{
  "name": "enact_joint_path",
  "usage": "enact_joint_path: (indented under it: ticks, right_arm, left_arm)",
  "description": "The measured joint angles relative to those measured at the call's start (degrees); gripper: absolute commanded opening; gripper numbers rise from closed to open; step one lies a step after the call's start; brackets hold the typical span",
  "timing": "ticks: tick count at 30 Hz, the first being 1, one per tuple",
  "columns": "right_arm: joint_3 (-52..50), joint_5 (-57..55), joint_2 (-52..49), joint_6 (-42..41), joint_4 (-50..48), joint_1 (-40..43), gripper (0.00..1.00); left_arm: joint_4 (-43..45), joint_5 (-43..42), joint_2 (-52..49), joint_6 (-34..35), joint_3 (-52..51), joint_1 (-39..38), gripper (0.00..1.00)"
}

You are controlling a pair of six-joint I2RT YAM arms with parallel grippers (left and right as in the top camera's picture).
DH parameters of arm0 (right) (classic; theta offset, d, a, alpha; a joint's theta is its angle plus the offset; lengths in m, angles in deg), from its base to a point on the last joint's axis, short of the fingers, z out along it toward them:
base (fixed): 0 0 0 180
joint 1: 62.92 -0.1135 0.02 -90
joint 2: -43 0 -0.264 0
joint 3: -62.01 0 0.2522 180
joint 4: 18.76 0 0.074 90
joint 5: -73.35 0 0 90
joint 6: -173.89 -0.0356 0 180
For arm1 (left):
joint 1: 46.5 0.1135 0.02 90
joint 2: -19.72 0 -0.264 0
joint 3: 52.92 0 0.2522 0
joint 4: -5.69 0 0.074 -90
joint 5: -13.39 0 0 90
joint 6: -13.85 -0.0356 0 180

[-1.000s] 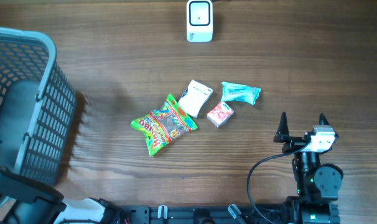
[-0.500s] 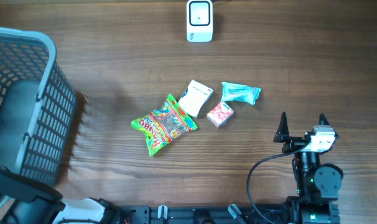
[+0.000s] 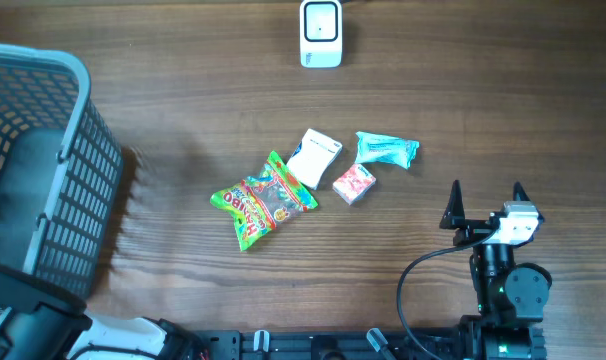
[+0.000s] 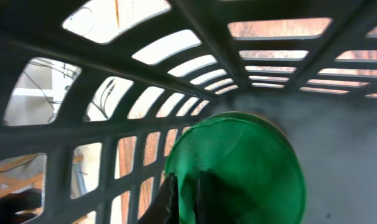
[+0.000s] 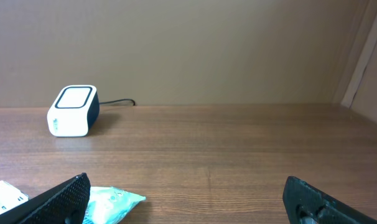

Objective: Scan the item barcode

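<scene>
Green disc (image 4: 251,162) inside basket (image 4: 64,135), left-wrist view

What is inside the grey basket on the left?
A round green object lies inside the basket, beside the shut left gripper. The gripper hides its lower part.

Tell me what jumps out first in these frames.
The bright green candy bag mid-table grabs the eye, with a white packet, a red packet and a teal packet clustered to its right. A big grey basket fills the left edge, and the white scanner sits at the far edge. The right gripper stands open near the packets, holding nothing.
</scene>
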Motion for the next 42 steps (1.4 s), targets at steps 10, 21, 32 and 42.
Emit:
enact_joint_path:
  ticks: [10, 21, 32, 42]
  right_arm:
    - [0.0, 0.0, 0.0, 0.0, 0.0, 0.0, 1.00]
    - [0.0, 0.0, 0.0, 0.0, 0.0, 0.0, 1.00]
    - [0.0, 0.0, 0.0, 0.0, 0.0, 0.0, 1.00]
    - [0.0, 0.0, 0.0, 0.0, 0.0, 0.0, 1.00]
  left_arm:
    - [2.9, -16.7, 1.2, 0.9, 0.7, 0.4, 0.04]
    - [0.6, -26.9, 1.2, 0.9, 1.4, 0.4, 0.04]
    - [-3.2, -39.5, 1.2, 0.9, 1.6, -3.0, 0.04]
    - [-2.1, -39.9, 0.4, 0.9, 0.3, -6.6, 0.04]
